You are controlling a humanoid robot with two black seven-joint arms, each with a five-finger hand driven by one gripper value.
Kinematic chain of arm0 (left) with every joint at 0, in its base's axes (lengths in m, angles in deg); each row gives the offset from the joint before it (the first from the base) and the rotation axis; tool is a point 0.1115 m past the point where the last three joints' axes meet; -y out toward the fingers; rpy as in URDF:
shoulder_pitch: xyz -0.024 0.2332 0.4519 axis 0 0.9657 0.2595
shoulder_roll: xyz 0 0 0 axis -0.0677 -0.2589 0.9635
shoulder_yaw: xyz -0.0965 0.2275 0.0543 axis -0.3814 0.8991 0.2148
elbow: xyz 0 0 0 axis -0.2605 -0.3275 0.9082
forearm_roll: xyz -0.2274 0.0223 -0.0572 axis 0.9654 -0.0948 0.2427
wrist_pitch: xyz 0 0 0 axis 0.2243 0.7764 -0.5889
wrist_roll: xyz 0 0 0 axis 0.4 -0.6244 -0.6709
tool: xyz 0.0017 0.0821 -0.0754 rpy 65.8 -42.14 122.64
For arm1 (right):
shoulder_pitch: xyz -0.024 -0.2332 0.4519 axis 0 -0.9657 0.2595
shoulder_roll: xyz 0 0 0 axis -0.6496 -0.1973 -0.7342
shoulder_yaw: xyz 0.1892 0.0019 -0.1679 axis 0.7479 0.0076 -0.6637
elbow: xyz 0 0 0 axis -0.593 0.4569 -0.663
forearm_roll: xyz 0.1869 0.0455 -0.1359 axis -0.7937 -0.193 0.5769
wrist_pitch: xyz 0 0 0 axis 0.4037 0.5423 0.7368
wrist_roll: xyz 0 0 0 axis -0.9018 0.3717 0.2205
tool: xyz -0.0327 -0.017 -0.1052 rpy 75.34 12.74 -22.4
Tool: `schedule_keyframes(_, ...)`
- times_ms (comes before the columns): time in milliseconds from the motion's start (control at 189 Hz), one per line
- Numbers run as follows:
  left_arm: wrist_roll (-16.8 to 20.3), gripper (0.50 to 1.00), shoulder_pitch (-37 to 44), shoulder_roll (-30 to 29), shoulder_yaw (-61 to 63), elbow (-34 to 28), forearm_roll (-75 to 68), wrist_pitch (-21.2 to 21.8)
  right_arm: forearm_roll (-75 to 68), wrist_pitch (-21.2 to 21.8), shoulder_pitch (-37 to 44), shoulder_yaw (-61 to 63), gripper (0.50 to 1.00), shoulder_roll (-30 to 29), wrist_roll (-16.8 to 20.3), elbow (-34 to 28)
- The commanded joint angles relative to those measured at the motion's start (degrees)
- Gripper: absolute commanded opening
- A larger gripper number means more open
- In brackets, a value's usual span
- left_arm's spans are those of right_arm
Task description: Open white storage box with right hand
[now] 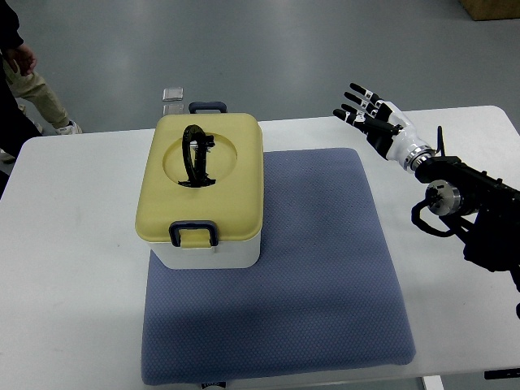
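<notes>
While the right hand (367, 114) waits with fingers spread, far right, the white storage box (205, 248) looks stiff and light; grip its black lid handle (195, 154)

The right arm (471, 207) comes in from the right edge, at about three o'clock. It is black and bulky, with a silver joint at the wrist. The right hand (375, 119) is white and black. It points up toward eleven o'clock. Its fingers (356, 101) are spread wide and straight, and they hold nothing.
</notes>
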Motion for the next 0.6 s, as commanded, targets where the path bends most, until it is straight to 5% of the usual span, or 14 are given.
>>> schedule_keyframes(0, -0.4, 1.000, 0.0, 0.0, -0.1, 0.0, 0.0, 0.0, 0.0, -0.2, 0.0, 0.0, 0.921, -0.1, 0.0, 0.0)
schedule_keyframes(593, -0.4, 1.000, 0.0, 0.0, -0.1, 0.0, 0.2, 0.0, 1.1, 0.6, 0.4, 0.0, 0.921, 0.2, 0.0, 0.0)
